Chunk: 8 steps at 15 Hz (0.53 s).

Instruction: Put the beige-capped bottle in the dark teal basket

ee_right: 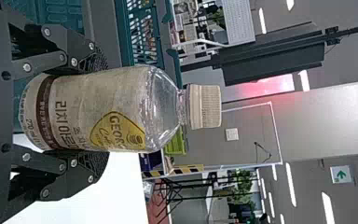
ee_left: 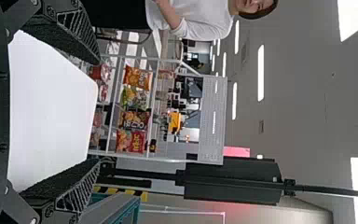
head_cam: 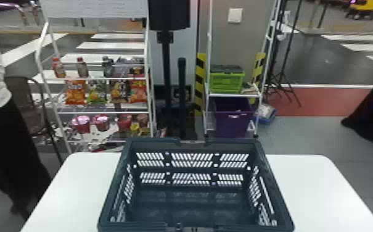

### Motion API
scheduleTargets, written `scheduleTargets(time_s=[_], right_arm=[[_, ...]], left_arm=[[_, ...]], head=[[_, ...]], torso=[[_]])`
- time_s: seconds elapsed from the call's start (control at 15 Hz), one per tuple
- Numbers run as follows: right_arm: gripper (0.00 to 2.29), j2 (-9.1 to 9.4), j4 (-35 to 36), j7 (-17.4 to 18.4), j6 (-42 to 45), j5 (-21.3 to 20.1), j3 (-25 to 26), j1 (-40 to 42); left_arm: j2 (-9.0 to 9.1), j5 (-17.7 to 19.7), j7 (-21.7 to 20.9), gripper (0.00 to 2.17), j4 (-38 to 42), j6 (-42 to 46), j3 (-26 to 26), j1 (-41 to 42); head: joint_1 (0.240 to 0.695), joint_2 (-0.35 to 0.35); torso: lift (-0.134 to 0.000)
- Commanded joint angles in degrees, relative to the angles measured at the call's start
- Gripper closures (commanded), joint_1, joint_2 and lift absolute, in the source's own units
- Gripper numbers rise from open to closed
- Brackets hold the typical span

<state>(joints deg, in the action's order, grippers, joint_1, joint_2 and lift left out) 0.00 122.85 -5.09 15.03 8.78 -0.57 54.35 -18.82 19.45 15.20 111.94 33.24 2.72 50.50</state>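
Note:
The dark teal basket (head_cam: pixel 191 200) stands on the white table in the head view, and its inside shows bare walls and floor. In the right wrist view, my right gripper (ee_right: pixel 95 112) is shut on the beige-capped bottle (ee_right: pixel 116 109), holding its labelled body between both fingers with the cap pointing away from the palm. Part of the basket (ee_right: pixel 142 35) lies beyond the bottle there. My left gripper (ee_left: pixel 95 112) is open in the left wrist view, with nothing between its fingers and the table behind the gap.
The white table (head_cam: pixel 315 185) extends on both sides of the basket. Behind it stand a rack (head_cam: pixel 102 78) of drinks, snack bags and cups, a black post, and a smaller rack with a green crate (head_cam: pixel 226 81) and a purple bin (head_cam: pixel 233 118). A person is at the far left.

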Motion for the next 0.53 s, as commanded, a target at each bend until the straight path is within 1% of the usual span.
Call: scheduleTargets(time_s=[0.0,0.13,0.27,0.47], right_arm=[[2.16,0.05,1.51,0.0,-1.11,-0.08,-0.22,-0.73],[2.16,0.05,4.85,0.0,-4.8,-0.44,-0.57,-1.79],[2.16,0.05,8.1,0.08,-10.25,-1.49,-1.98,-3.72],[2.17,0.05,13.29,0.96,-21.5,-2.46,-3.39,-8.21]], left_arm=[[-0.25,0.23,0.0,0.14,0.12,-0.5,0.0,-0.14],[-0.34,0.15,0.0,0.14,0.39,-1.03,0.0,-0.32],[-0.43,0.15,0.0,0.14,0.39,-1.03,0.0,-0.32],[-0.78,0.5,0.0,0.14,0.12,-1.03,0.0,-0.23]], head=[[0.499,0.0],[0.499,0.0],[0.499,0.0],[0.499,0.0]], torso=[[0.0],[0.0],[0.0],[0.0]])
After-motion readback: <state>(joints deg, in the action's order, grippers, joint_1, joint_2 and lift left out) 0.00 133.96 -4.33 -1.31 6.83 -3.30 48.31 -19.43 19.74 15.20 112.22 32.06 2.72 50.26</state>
